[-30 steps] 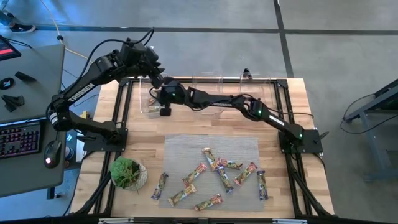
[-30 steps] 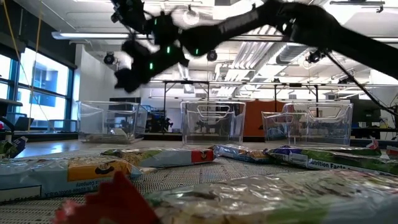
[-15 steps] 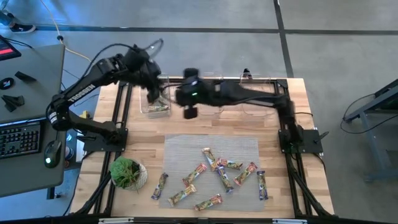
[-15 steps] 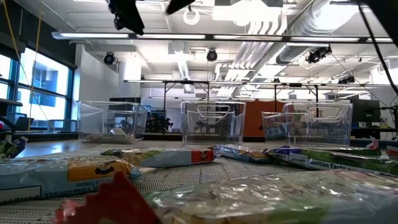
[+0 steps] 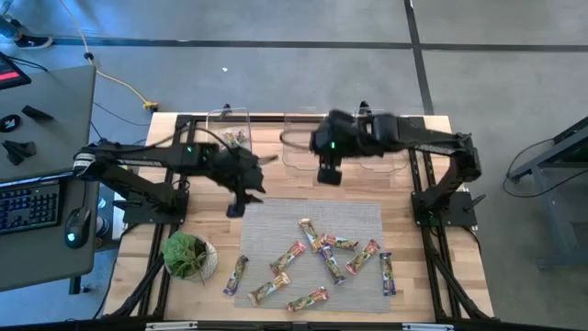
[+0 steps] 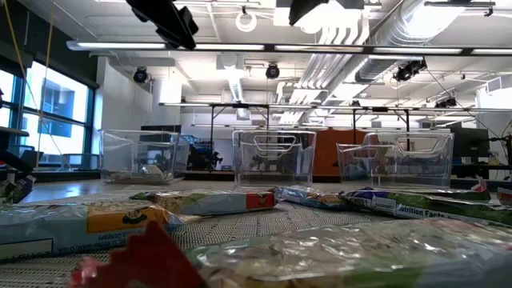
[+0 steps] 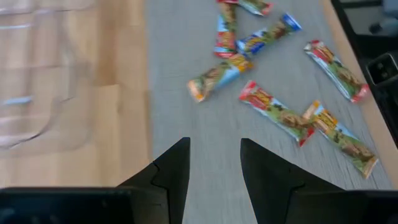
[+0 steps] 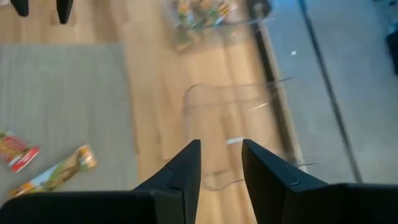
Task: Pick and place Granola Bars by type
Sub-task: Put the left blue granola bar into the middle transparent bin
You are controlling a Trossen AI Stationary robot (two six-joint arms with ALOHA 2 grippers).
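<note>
The granola bars [image 5: 317,257] are scattered lower right of the nearer left claw [image 5: 236,208], spread and empty.

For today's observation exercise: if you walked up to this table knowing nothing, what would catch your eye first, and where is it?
First, the scatter of shiny Granola Bars on the grey mat at the table's near side. Next, the two dark arms above: the left gripper at the mat's far left corner, the right gripper beside the middle clear bin, both with fingers open and empty. A few bars already lie in the left bin.
</note>
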